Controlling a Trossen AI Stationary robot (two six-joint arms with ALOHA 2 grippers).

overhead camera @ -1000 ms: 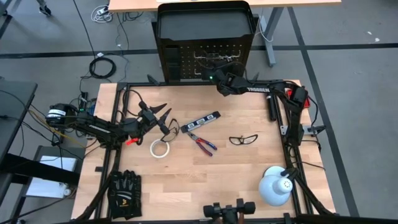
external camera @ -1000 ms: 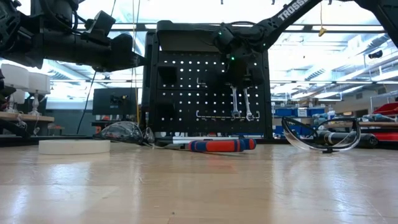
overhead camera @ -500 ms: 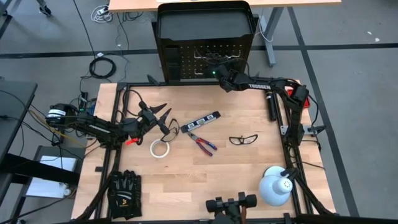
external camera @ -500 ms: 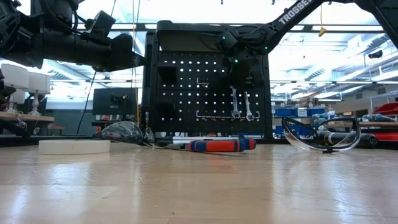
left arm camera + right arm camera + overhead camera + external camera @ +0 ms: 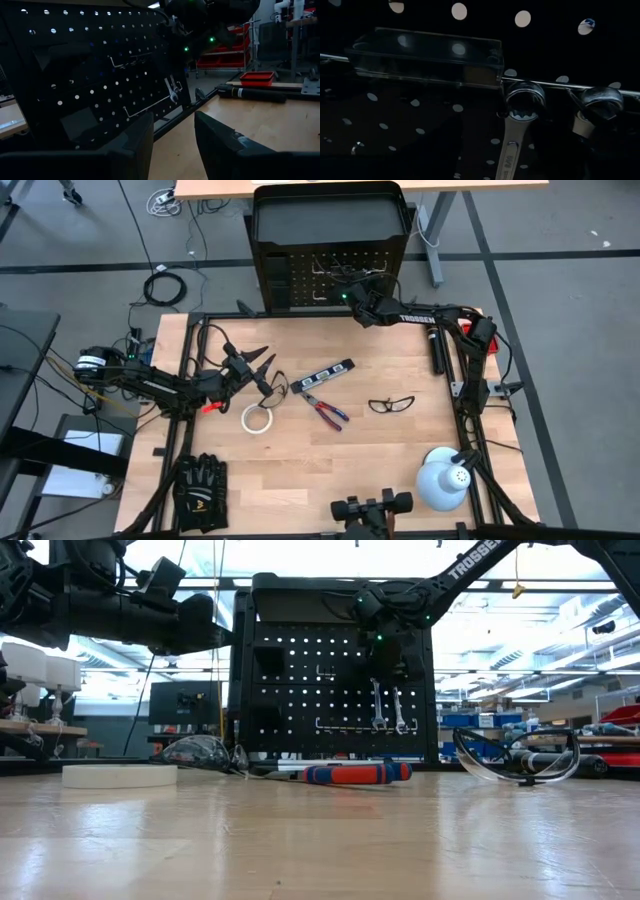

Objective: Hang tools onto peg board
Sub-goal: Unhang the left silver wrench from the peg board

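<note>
Right gripper (image 5: pixel 385 640) still up; wrenches (image 5: pixel 386 706) hang on peg board (image 5: pixel 290 670) below it.

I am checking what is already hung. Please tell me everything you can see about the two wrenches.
The two wrenches are slim, silver, shiny metal. They hang upright, side by side, by their ring ends from a pale hook rail on the peg board, open ends down. They stay slightly apart. The right gripper hovers just above them, not holding either.

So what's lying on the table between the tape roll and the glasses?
In the high view, the pliers lie between the tape roll and glasses.
</note>
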